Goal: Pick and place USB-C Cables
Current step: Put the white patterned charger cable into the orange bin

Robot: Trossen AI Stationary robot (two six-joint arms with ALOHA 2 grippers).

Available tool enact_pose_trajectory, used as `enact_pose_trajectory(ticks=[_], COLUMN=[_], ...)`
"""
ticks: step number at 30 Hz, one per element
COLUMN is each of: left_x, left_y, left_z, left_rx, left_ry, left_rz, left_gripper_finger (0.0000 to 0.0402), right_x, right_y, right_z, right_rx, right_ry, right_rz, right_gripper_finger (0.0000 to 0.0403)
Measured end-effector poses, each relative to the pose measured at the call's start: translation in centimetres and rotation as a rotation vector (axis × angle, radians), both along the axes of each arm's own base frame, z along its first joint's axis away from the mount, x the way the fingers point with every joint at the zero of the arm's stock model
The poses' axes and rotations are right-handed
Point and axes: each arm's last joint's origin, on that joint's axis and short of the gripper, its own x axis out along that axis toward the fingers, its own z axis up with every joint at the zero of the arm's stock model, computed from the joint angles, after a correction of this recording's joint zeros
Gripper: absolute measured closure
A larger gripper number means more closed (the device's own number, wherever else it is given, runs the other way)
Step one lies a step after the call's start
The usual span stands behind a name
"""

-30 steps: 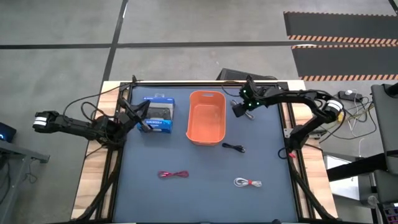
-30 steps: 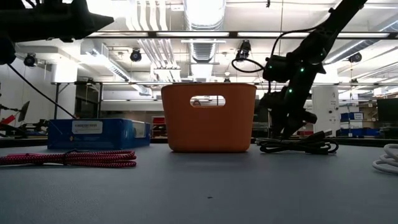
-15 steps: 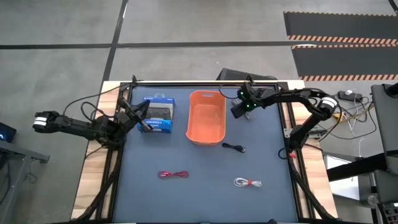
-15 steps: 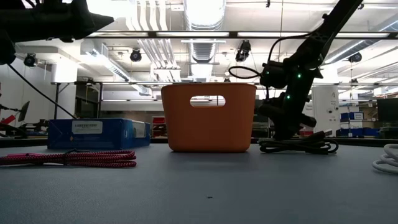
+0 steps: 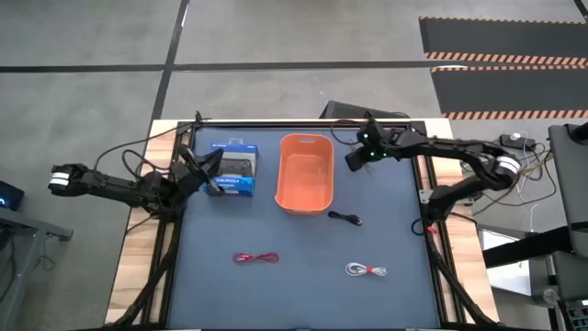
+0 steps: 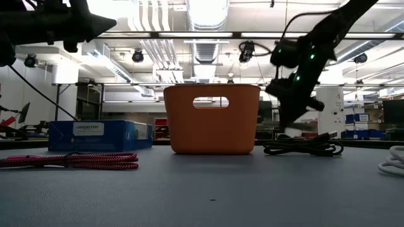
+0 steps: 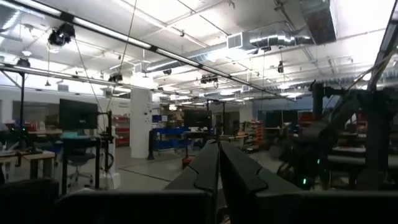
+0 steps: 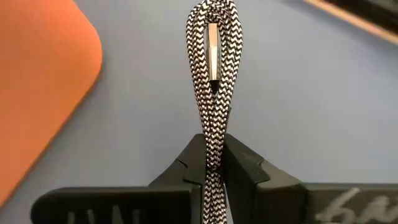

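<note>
My right gripper (image 8: 214, 155) is shut on the grey braided USB-C cable (image 8: 211, 62), above the mat just right of the orange bin (image 5: 283, 175), near the bin's far end. In the high view this gripper (image 5: 353, 161) hides the cable. On the mat lie the black cable (image 5: 344, 218), the red cable (image 5: 255, 258) and the white cable with a red tie (image 5: 366, 270). My left gripper (image 7: 217, 152) is shut and holds nothing. It is raised at the table's left (image 5: 190, 164), beside the blue box. My right gripper pinches the bundled strands of the grey cable (image 8: 213, 134) between its two fingers. It comes at the cable slanting down from the table's right. The fingers lie across the bundle. Its looped end (image 8: 210, 18) sticks out past the fingertips, clear of the mat.
The blue-and-black retail box (image 5: 231, 170) stands left of the orange bin (image 6: 211, 129). Bare mat spreads between the loose cables toward the near edge. The table's rails (image 5: 303, 122) run along the far edge and both sides.
My right gripper has dipped toward the mat beside the bin, shut on the grey cable and risen again, lifting the cable clear. My left gripper has rolled a little about its own axis and stayed where it was.
</note>
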Motion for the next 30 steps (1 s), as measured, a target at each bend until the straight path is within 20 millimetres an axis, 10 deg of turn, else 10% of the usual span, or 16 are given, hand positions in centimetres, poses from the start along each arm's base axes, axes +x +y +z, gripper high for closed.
enact_pose_trajectory(ticks=[13, 30], left_x=[0.0, -0.5], left_y=[0.0, 0.0], left_z=[0.7, 2.8], left_rx=[0.064, 0.197], left_ry=[0.015, -0.014], left_rz=[0.043, 0.153], left_gripper_finger=[0.04, 0.04], right_x=[-1.3, 7.2], right_y=[3.5, 6.8], right_z=[8.8, 17.1], right_rx=[-0.104, 0.047], right_ry=[-0.304, -0.426], right_rz=[-0.017, 0.075], right_gripper_finger=[0.0379, 0.038])
